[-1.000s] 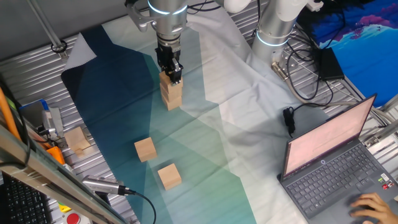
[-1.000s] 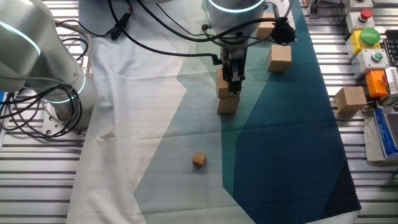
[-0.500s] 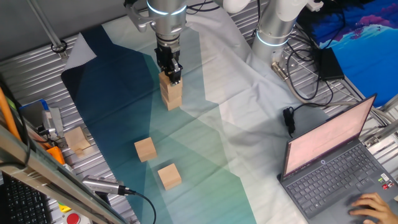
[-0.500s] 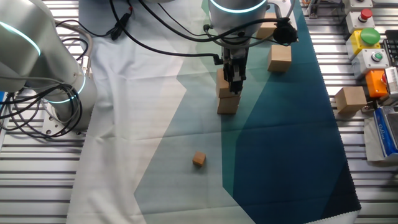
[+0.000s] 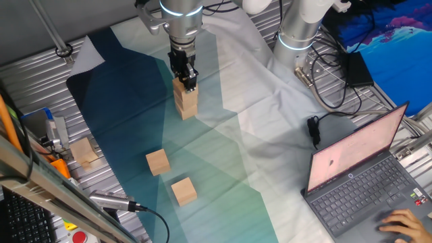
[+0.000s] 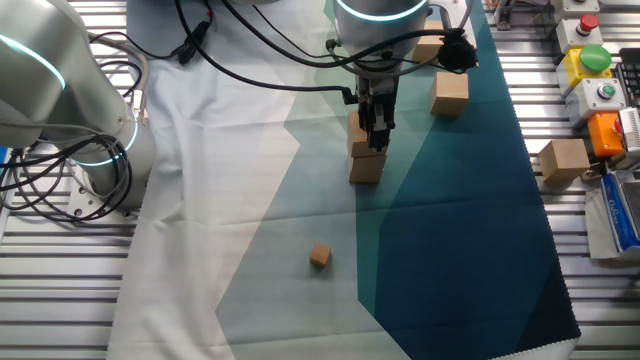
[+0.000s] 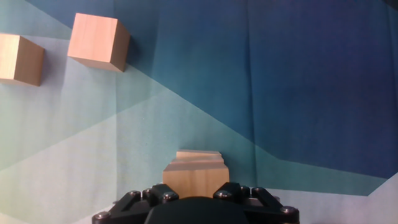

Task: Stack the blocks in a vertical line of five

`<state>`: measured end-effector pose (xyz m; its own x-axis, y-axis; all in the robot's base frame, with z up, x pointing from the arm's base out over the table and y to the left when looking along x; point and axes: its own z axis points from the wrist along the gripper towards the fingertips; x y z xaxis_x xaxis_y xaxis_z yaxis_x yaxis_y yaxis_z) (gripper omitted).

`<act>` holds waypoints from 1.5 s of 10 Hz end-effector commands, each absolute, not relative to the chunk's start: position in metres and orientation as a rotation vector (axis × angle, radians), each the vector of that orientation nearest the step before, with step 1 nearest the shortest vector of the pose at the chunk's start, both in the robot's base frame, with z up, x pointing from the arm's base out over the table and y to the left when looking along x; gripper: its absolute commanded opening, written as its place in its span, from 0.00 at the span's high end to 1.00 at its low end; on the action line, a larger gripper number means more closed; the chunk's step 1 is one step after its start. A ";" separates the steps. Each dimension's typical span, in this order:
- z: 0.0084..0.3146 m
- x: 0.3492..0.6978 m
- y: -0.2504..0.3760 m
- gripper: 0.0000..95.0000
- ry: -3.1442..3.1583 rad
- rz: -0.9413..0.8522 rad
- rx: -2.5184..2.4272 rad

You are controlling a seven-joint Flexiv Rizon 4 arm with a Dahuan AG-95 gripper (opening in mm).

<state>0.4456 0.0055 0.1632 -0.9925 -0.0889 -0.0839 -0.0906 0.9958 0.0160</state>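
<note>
Three blocks form a slightly staggered tower (image 5: pixel 186 106) (image 6: pixel 364 168) on the teal cloth. My gripper (image 5: pixel 186 82) (image 6: pixel 376 132) comes straight down onto it and is shut on the top block (image 5: pixel 179 85) (image 7: pixel 194 175), which rests on the two below. In the hand view, the lower blocks' edges (image 7: pixel 199 156) show just beyond the held one. Two more blocks lie loose on the cloth, one (image 5: pixel 157 162) (image 6: pixel 450 93) (image 7: pixel 97 41) nearer the tower and one (image 5: pixel 183 191) (image 7: pixel 20 59) farther away.
A much smaller wooden cube (image 6: pixel 319 257) lies on the cloth on the tower's other side. A paler block (image 5: pixel 84 152) (image 6: pixel 564 160) sits off the cloth on the metal slats. A laptop (image 5: pixel 364 175), cables (image 5: pixel 324 81) and a second arm's base (image 5: pixel 297 34) stand to one side.
</note>
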 end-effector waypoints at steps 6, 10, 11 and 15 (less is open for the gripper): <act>0.163 0.446 0.006 0.80 3.055 0.031 -0.140; 0.169 0.453 0.005 0.20 3.029 0.041 -0.226; 0.169 0.453 0.005 0.20 3.029 0.045 -0.226; 0.171 0.453 0.006 0.20 3.029 0.052 -0.221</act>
<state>0.4532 0.0064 0.1720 -0.9840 -0.1430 -0.1062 -0.1466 0.9888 0.0269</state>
